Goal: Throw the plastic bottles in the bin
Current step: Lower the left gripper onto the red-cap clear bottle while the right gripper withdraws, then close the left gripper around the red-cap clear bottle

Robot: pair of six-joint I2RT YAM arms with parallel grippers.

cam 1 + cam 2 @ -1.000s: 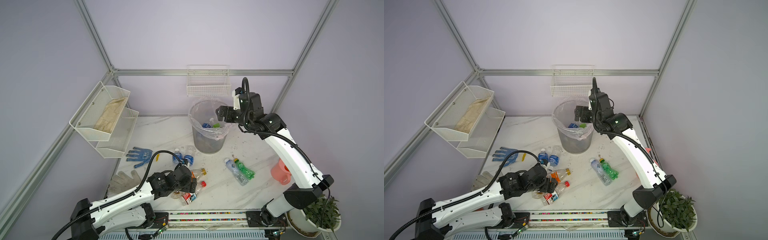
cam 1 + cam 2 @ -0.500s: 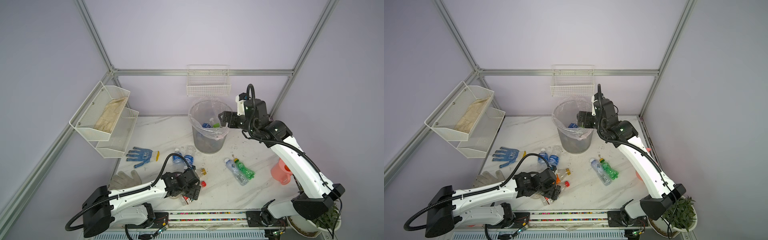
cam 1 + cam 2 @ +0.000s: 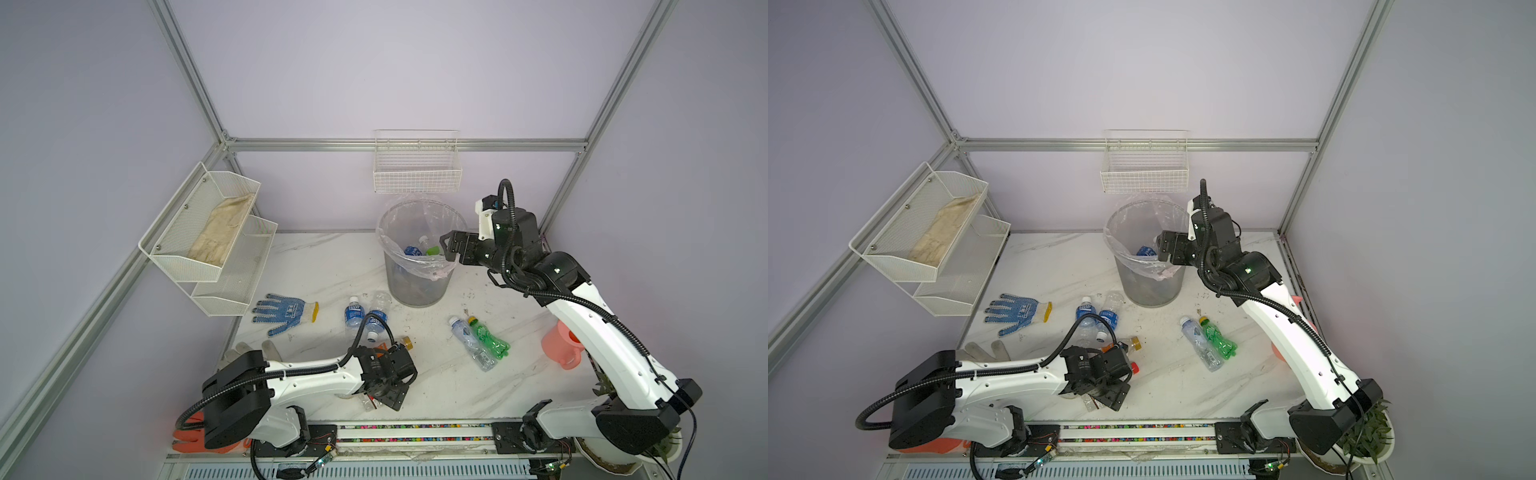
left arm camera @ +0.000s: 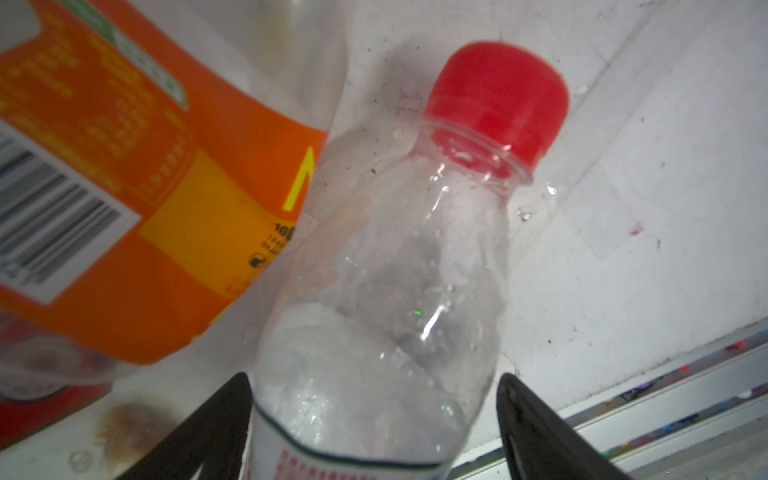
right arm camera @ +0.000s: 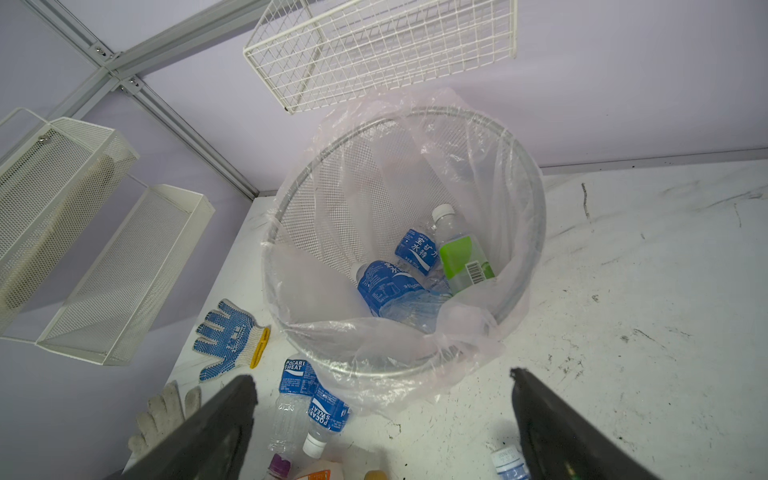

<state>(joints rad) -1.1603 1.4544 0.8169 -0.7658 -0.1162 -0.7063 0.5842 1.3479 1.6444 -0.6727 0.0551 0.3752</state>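
My left gripper point(image 4: 374, 378) is low at the table's front, open, its jaws either side of a lying clear bottle with a red cap point(image 4: 395, 270). One finger is against the bottle and a gap shows at the other. An orange-labelled bottle point(image 4: 124, 187) lies beside it. In a top view the left gripper point(image 3: 390, 395) covers most of both. My right gripper point(image 3: 446, 249) hangs open and empty at the grey mesh bin's point(image 3: 415, 286) right rim. Blue- and green-labelled bottles point(image 5: 390, 286) lie inside the bin. Two blue-labelled bottles point(image 3: 354, 313) and a clear and green pair point(image 3: 488, 338) lie on the table.
A blue-dotted glove point(image 3: 286, 311) and a grey glove point(image 3: 249, 349) lie at the left. A pink watering can point(image 3: 563, 347) stands behind the right arm. White mesh shelves point(image 3: 208, 232) and a wire basket point(image 3: 417, 174) hang on the walls. A potted plant point(image 3: 1366, 432) sits front right.
My left gripper has moved forward and down onto the red-capped bottle, its jaws narrowing a little. My right gripper has barely moved and is still at the bin's right rim.
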